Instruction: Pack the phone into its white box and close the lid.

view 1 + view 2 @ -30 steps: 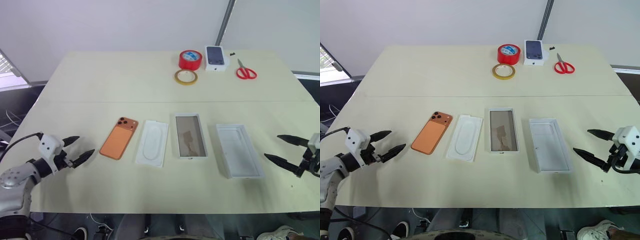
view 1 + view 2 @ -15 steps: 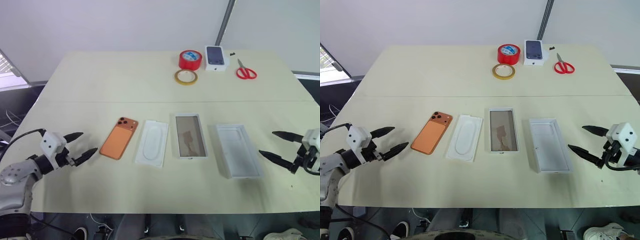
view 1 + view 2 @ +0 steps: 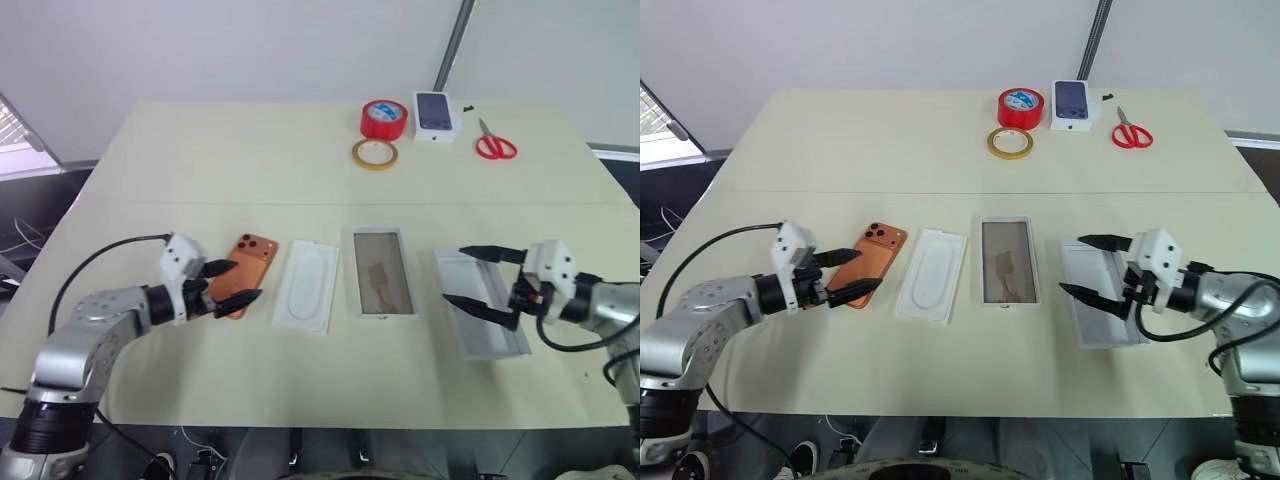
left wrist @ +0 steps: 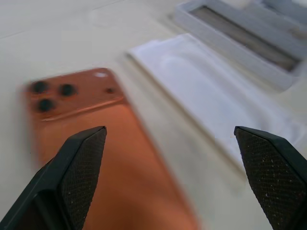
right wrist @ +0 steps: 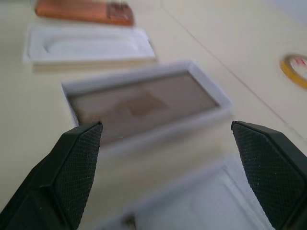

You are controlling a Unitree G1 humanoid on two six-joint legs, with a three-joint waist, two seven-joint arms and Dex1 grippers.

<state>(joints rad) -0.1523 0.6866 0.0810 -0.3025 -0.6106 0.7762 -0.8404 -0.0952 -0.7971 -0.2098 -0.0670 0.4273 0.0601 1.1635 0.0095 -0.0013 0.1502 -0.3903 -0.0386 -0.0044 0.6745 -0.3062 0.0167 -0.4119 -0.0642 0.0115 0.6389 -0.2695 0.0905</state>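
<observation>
**Robot Closes In on Insert and Lid, Both Grippers Empty**

The phone (image 3: pixel 245 268) lies flat and camera-side up on the pale table (image 3: pixel 300 170), at the robot's left end of a neat row, apparently laid out so each piece can be taken in turn. Just beside it sits a thin white insert (image 3: pixel 306 298) with an oblong recess, then the white box (image 3: pixel 381 285), its brownish floor bare and ready to receive the handset. The lid (image 3: pixel 480 315) rests open side up at the row's right end, a little apart from the box.

The left gripper (image 3: pixel 232 283) hovers at the phone's near end with its two black fingers spread wide, one over the orange body and the other past its right edge, gripping nothing; the open hand looks bound for the white insert. The right gripper (image 3: pixel 480 278) hangs over the lid, its fingers likewise fully apart and empty, seemingly staged for the closing step.

At the table's far edge, well clear of the work, stand a red tape roll (image 3: pixel 383 118), a yellow tape ring (image 3: pixel 374 153), a small printed box (image 3: pixel 435 115) and red scissors (image 3: pixel 492 145).
</observation>
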